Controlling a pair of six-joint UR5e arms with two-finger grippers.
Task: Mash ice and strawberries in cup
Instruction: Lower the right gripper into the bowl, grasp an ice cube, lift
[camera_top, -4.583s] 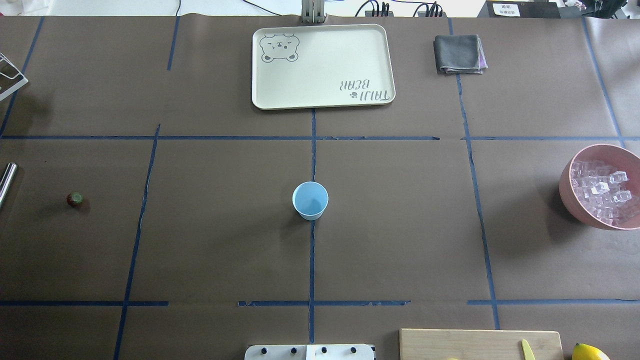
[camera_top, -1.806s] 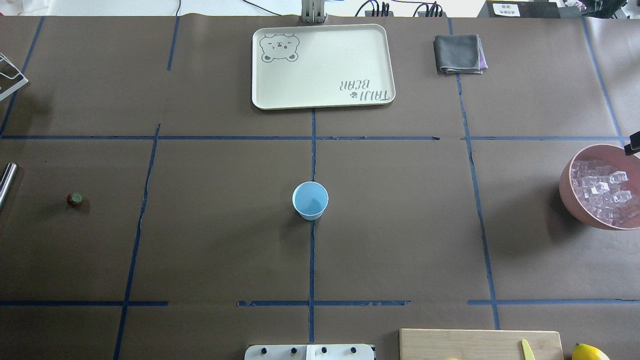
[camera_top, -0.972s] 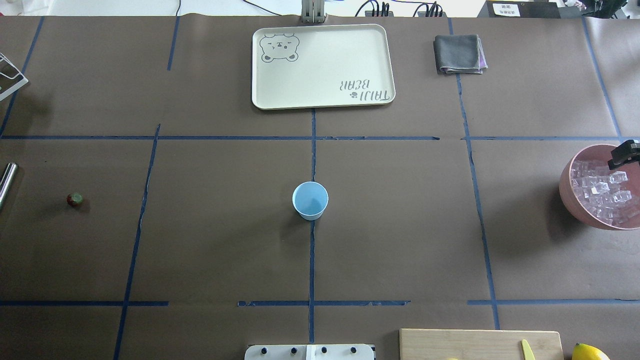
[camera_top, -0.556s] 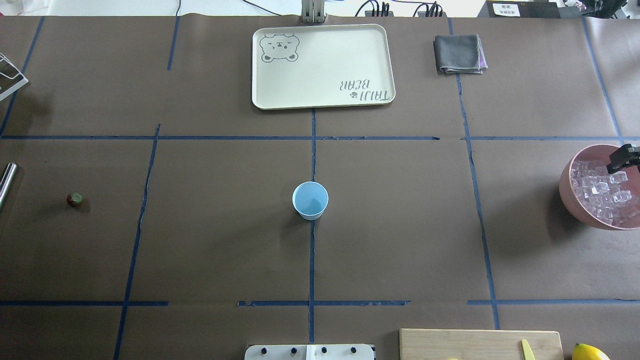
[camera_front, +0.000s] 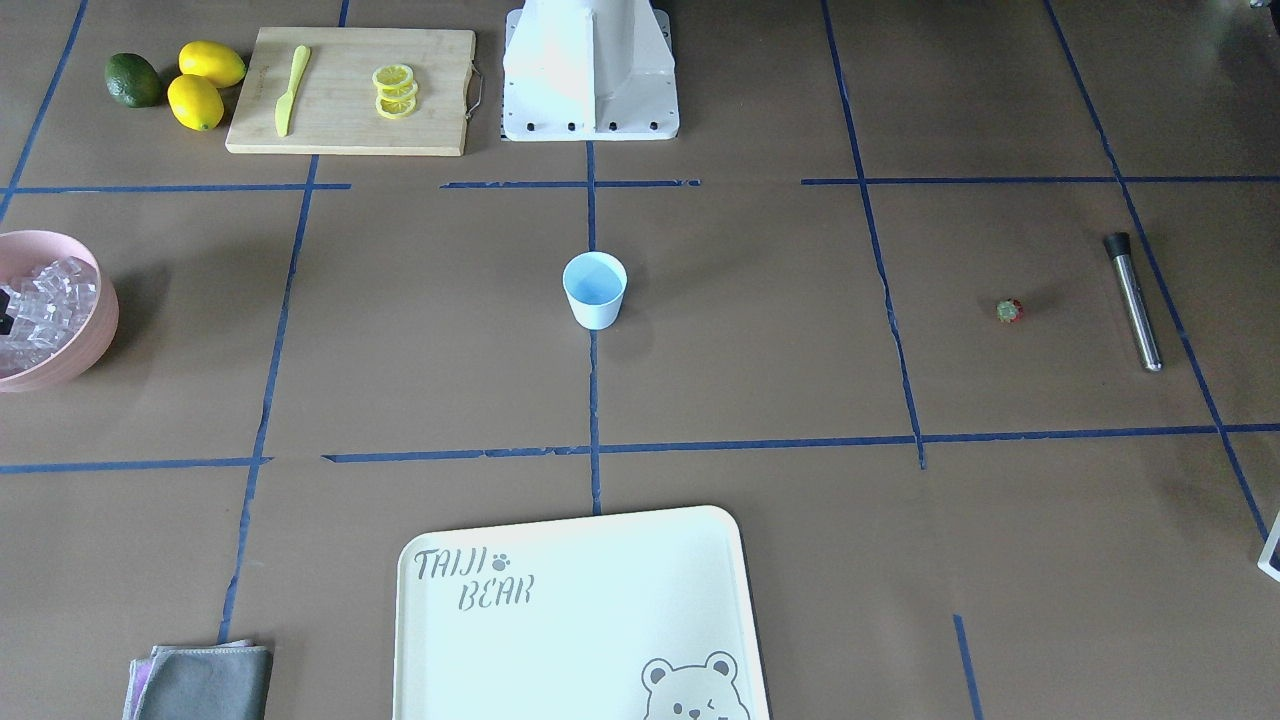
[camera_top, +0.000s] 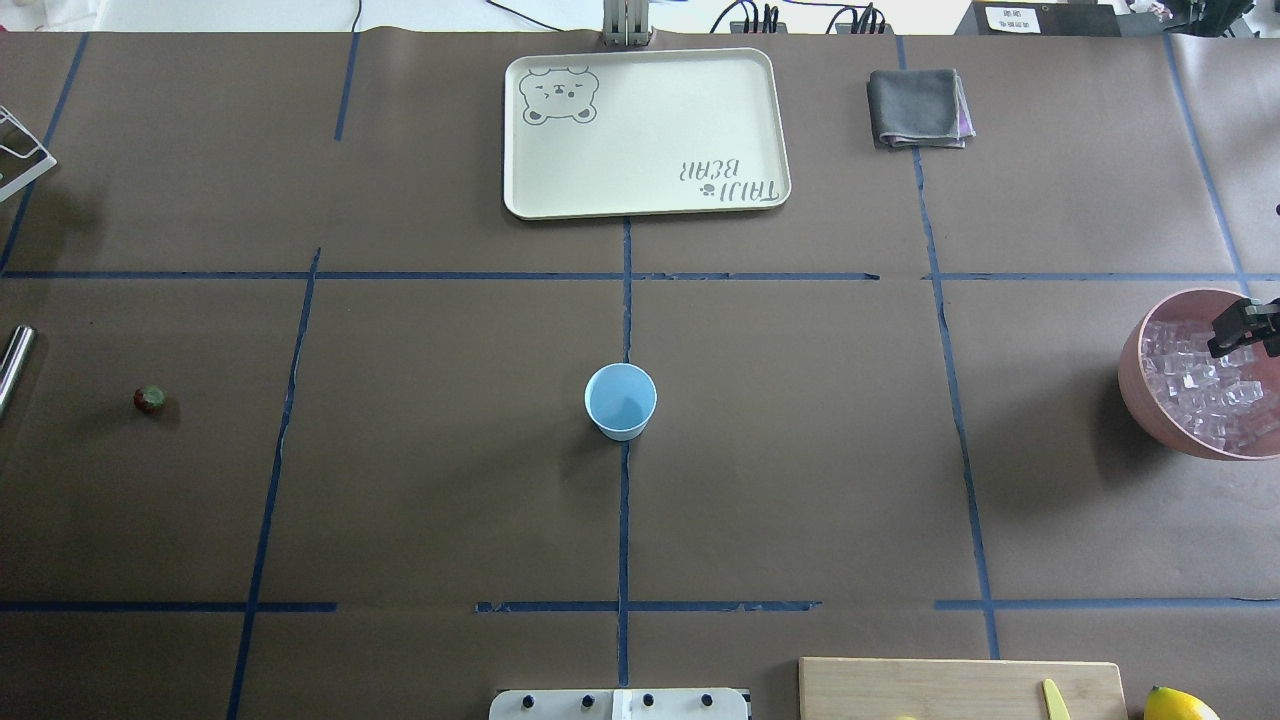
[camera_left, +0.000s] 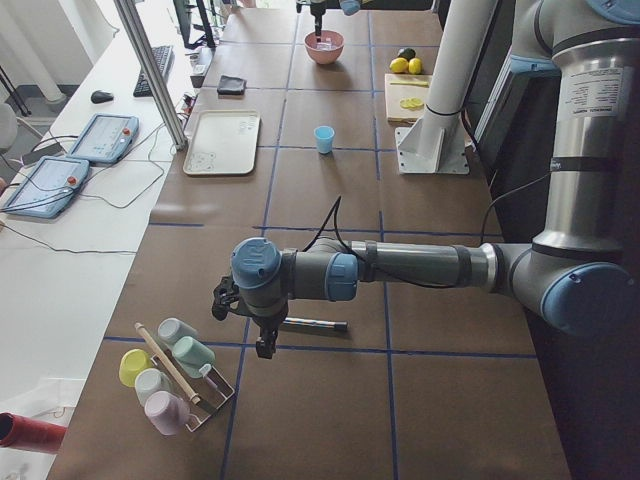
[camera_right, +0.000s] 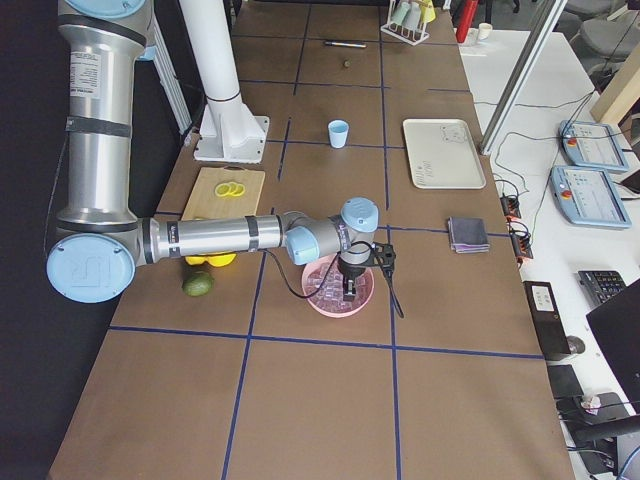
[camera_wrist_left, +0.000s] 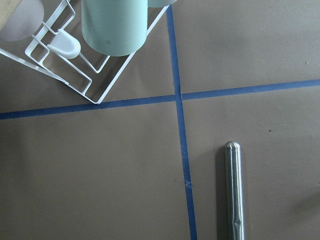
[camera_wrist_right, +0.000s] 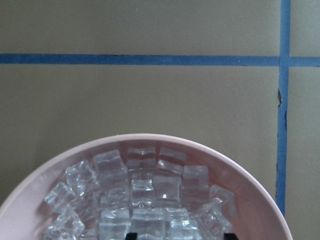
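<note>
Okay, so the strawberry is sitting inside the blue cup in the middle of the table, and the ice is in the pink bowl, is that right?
Not quite. The cup is empty. The strawberry lies on the table well off toward the robot's left, apart from the metal rod. The overhead exterior view shows this. The ice is in the pink bowl, as you said.

Beneath my right end effector (camera_right: 348, 292) lies the brown paper-covered bench (camera_top: 800, 480), marked into squares by blue tape lines (camera_top: 623, 520). Ahead of it, past the bench's far edge, a long white desk (camera_right: 590, 245) carries two grey touchscreen pendants (camera_right: 590, 143) and a black keyboard (camera_right: 601, 288). A silver metal post (camera_right: 520, 72) stands at that edge. The light is even, the shadows soft.
</note>
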